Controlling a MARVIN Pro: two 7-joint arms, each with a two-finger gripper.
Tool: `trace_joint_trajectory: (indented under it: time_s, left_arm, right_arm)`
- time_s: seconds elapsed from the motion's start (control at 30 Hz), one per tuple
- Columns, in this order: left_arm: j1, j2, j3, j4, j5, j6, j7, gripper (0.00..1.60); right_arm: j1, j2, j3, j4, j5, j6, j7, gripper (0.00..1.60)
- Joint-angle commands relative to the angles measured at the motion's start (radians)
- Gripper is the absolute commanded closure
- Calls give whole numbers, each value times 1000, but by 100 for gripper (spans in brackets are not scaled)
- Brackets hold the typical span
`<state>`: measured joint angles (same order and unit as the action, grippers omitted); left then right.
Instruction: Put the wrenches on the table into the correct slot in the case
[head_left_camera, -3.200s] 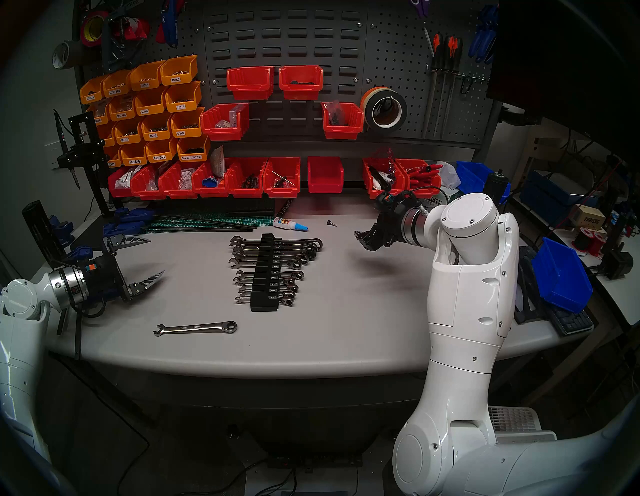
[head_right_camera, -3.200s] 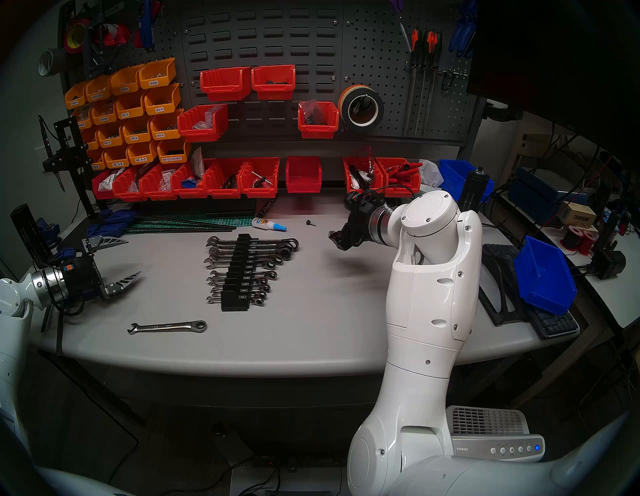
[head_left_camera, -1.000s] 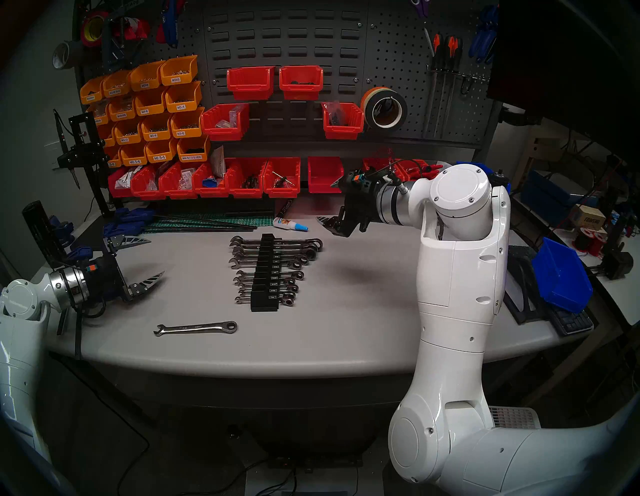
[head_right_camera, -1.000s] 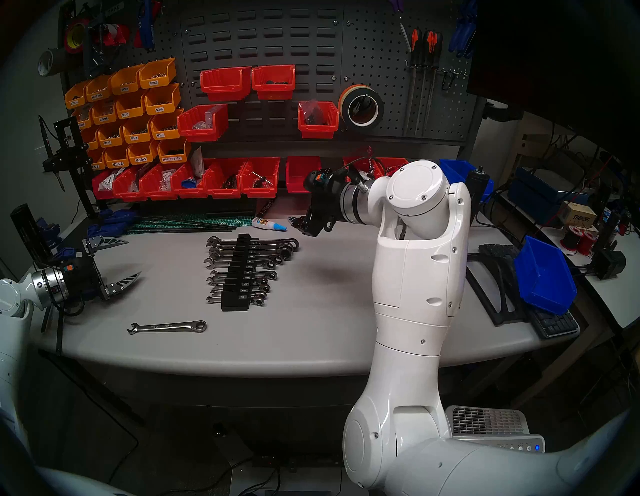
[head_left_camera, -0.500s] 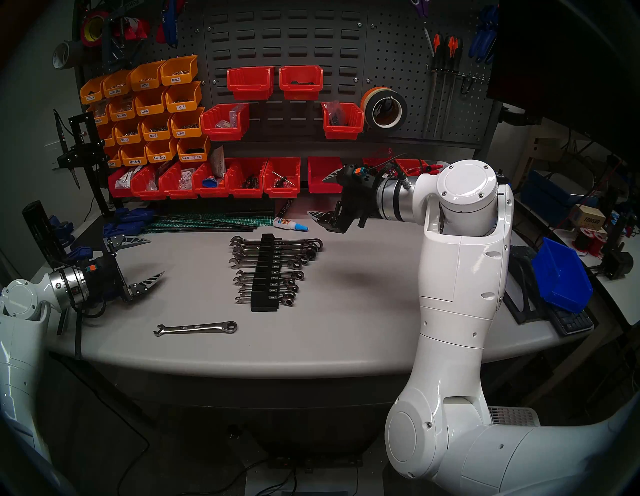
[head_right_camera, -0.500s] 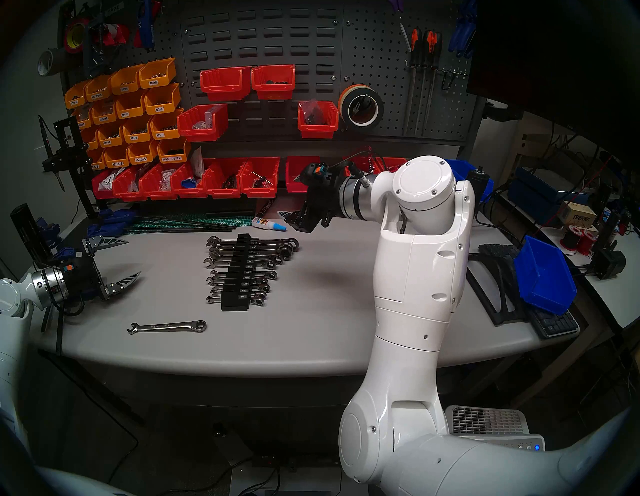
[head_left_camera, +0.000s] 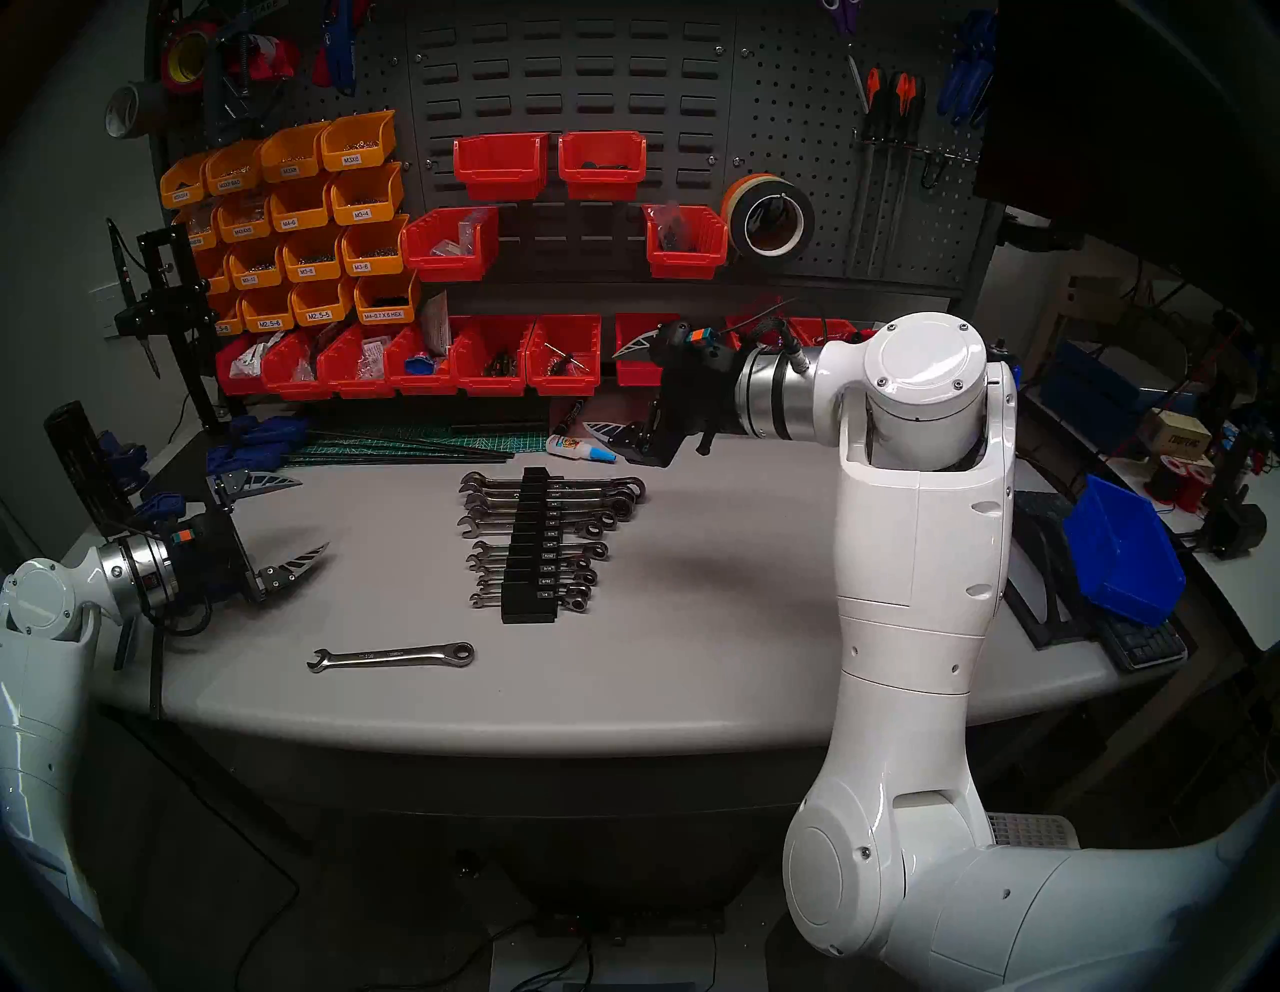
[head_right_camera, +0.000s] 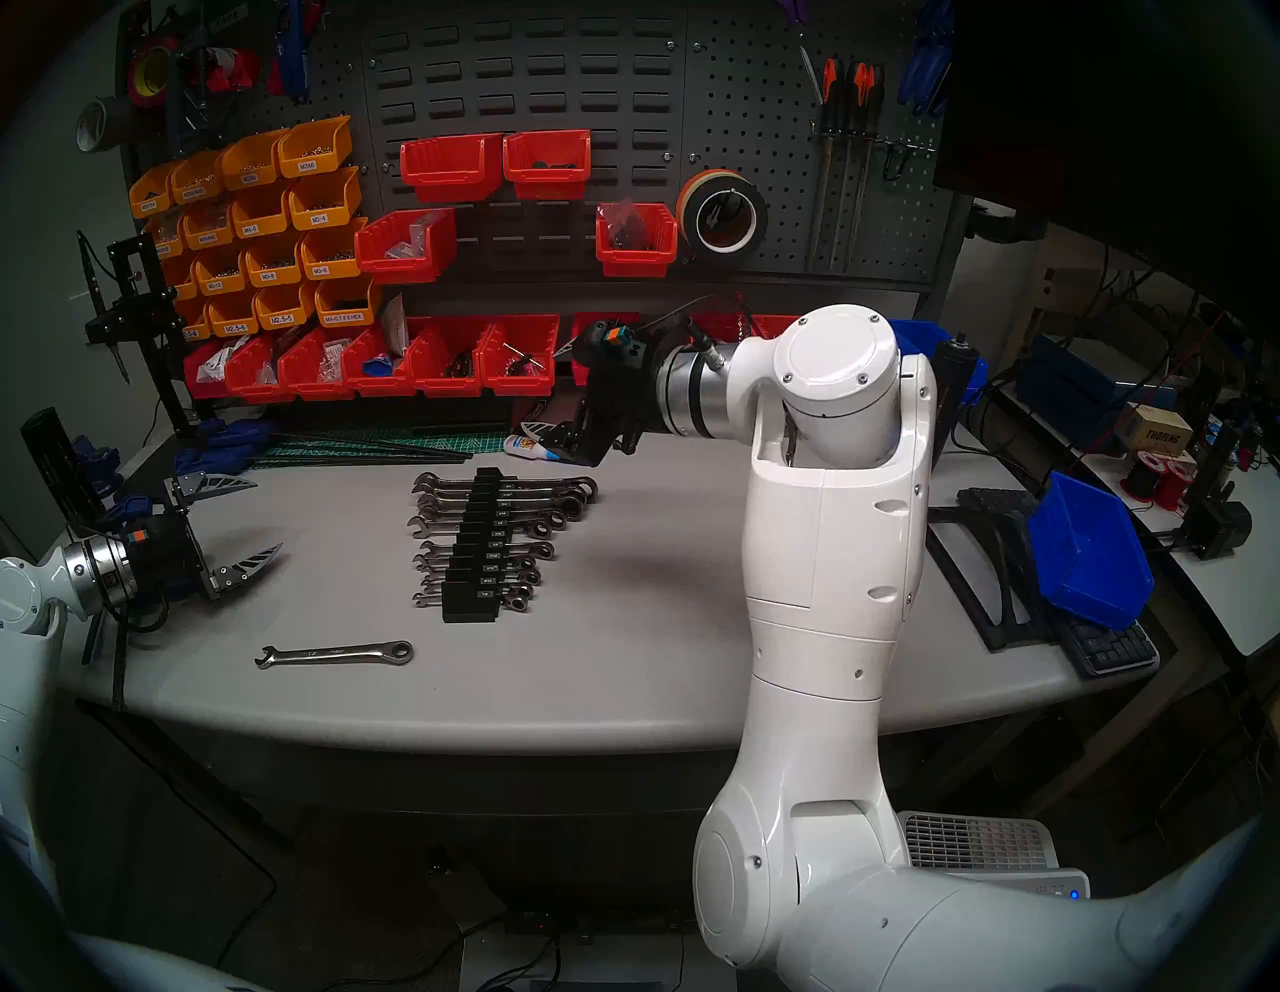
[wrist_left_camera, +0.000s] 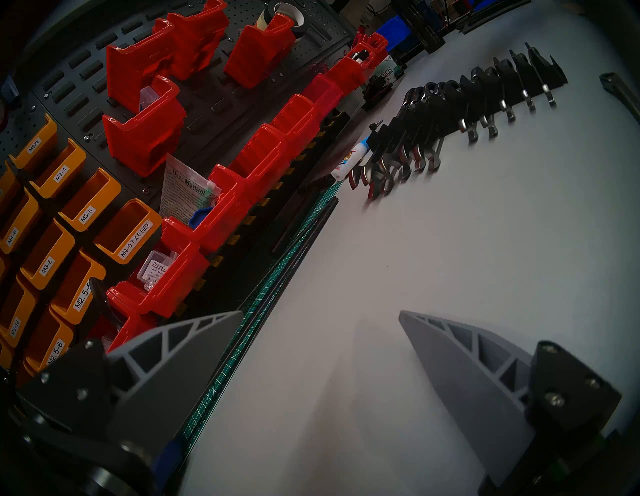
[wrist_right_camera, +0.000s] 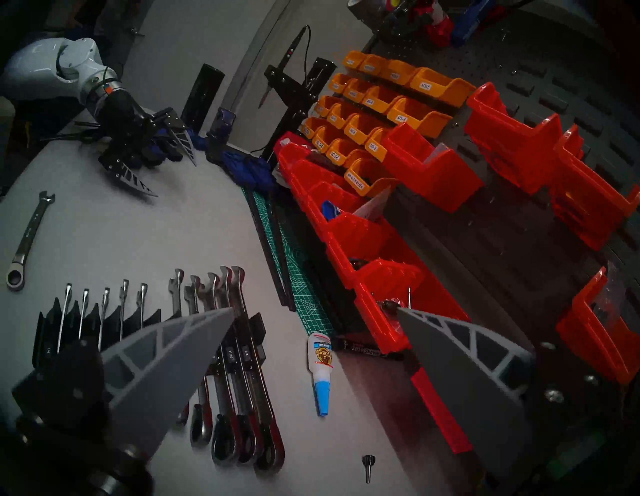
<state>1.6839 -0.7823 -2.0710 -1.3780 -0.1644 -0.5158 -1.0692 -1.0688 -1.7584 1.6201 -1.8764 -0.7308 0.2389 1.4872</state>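
Observation:
One chrome combination wrench (head_left_camera: 391, 656) lies loose on the grey table (head_left_camera: 692, 658) near the front edge, ring end to the right; it also shows in the right head view (head_right_camera: 334, 654) and the right wrist view (wrist_right_camera: 29, 239). The black rack (head_left_camera: 528, 609) (head_right_camera: 469, 609) (wrist_right_camera: 52, 332) holds several wrenches, and one groove near its middle is bare. My left gripper (head_left_camera: 313, 513) (wrist_left_camera: 321, 311) is open and empty, left of the rack. My right gripper (head_left_camera: 602, 389) (wrist_right_camera: 315, 309) is open and empty, above the table behind the rack's far end.
A glue bottle (head_left_camera: 578, 449) (wrist_right_camera: 320, 367) and a black marker lie just behind the rack, under my right gripper. A green cutting mat (head_left_camera: 429, 443) and a row of red bins (head_left_camera: 485, 357) line the back. A small screw (wrist_right_camera: 367, 466) lies to the right. A blue bin (head_left_camera: 1122, 547) and keyboard sit at the right edge.
My right gripper has moved left and toward the back, from the table's right side to above the glue bottle. The left arm, the loose wrench and the rack have not moved.

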Motion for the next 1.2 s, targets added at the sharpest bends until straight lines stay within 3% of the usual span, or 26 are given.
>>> trace_joint_trajectory:
  time_s: [0.0,0.6,1.17]
  left_arm:
    - [-17,11,-16,-12,-11,1,4,0]
    - [-17,11,-16,-12,-11,1,4,0]
    - [-17,11,-16,-12,-11,1,4,0]
  right_arm:
    - [16,56,-30,-17,106,32,-4,0]
    - [12,249,-119,-30,401,85,-4,0]
    - [7,378,-174,-33,509,114,-4,0]
